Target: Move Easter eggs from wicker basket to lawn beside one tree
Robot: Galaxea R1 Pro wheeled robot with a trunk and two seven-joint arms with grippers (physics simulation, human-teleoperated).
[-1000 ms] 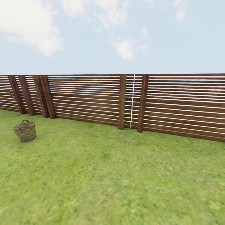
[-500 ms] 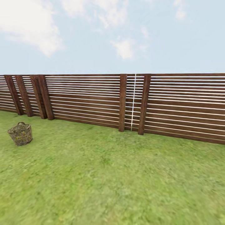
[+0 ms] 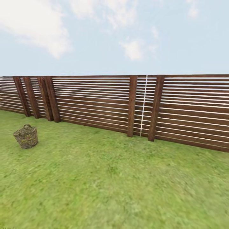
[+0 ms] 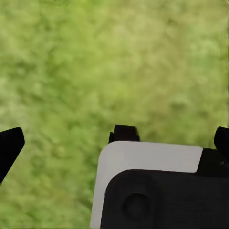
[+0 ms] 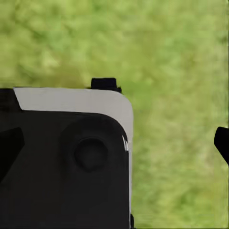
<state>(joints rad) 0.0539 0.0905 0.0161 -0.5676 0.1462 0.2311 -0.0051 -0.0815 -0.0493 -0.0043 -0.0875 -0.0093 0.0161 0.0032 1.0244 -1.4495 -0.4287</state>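
**Still far from the basket**

Well, the wicker basket [image 3: 25, 136] sits on the lawn [image 3: 114, 184] at the left edge of the frame, before the slatted fence [image 3: 140, 105]. Yellow glints through the weave, likely eggs. Both wrist cameras look down at grass; how far either claw is open, I cannot tell. Risk: rolling up off-line and knocking the basket over.
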